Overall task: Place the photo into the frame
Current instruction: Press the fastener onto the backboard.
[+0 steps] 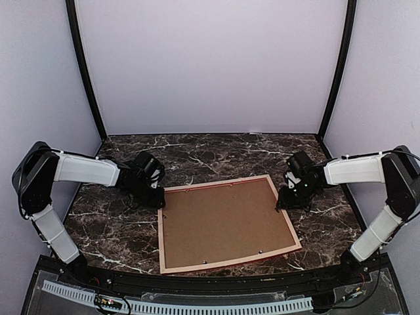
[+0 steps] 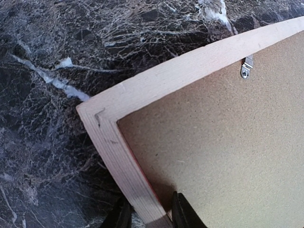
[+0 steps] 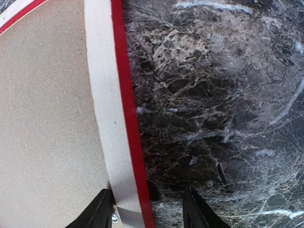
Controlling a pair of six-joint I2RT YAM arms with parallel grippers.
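Thin-railed rectangular frame (image 1: 161, 244), pale wood back up with red edge, flat on dark marble table (image 1: 216, 152), long axis 9 to 3 o'clock, brown backing board (image 1: 226, 223) inside, photo unseen; left gripper (image 1: 158, 199) clamped on its 10 o'clock corner rail, right gripper (image 1: 283, 204) slack-jawed astride the 2 o'clock rail.

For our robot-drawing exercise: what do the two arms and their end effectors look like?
The left arm and right arm have white tubular links between black joints. The left end effector and right end effector are black, with dark tapered fingers.
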